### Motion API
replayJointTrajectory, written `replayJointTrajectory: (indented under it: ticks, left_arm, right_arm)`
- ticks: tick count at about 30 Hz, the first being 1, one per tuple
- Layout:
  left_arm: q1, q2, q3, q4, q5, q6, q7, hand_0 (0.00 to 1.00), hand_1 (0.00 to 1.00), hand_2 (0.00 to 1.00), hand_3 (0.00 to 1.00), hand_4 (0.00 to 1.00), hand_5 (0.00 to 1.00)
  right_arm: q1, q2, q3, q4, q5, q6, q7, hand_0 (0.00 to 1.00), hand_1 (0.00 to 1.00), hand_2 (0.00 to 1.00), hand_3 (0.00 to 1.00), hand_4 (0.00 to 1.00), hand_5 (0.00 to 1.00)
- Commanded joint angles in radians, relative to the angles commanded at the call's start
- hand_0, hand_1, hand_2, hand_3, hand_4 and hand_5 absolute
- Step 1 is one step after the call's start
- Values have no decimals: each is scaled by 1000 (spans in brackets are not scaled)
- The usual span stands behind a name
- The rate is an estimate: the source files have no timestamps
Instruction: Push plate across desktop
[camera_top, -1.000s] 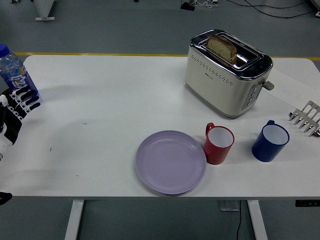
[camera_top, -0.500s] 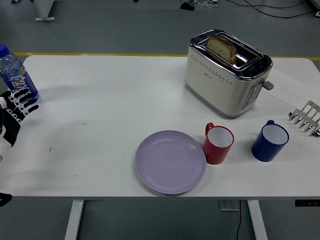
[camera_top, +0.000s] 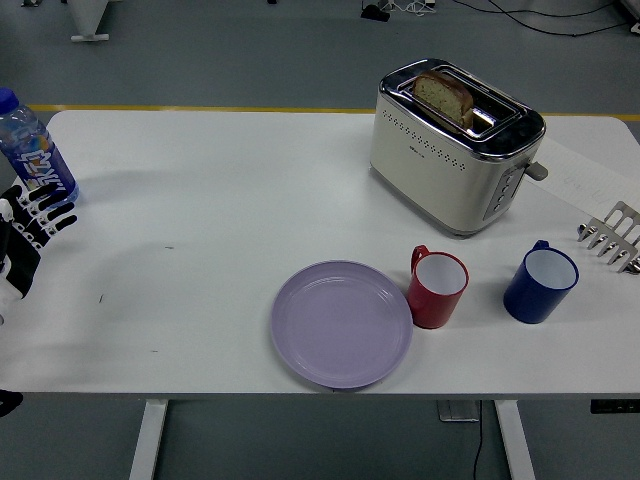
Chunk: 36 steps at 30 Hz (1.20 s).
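Note:
A lilac plate (camera_top: 342, 323) lies flat near the table's front edge, a little right of the middle. My left hand (camera_top: 30, 228) is at the far left edge of the picture, well away from the plate, with its fingers spread and holding nothing. My right arm is out of view.
A red mug (camera_top: 437, 289) stands right beside the plate's right rim. A blue mug (camera_top: 540, 281) is further right. A toaster (camera_top: 455, 142) with a bread slice stands at the back right. A water bottle (camera_top: 33, 146) stands just behind my left hand. A metal rack (camera_top: 612, 235) is at the right edge.
My left hand has drifted slightly down and toward the left edge. The plate and the other objects have not moved.

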Motion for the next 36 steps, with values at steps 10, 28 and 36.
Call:
replayJointTrajectory:
  ticks: [10,28,36]
  left_arm:
    - [-6,3,-8,2,1,-3,5,702,738,730,682,550,998]
    - [-14,3,-23,13,9,2,17,704,738,728,680,554,998]
    - [-14,0,-24,14,12,5,18,704,738,728,680,556,998]
  right_arm:
    - [6,-2,1,-1,0,1,3,643,608,666,770,506,563]
    - [14,-2,4,-2,-3,1,3,643,608,666,770,505,562]
    - [15,-3,2,-3,-2,1,3,643,608,667,770,505,561]
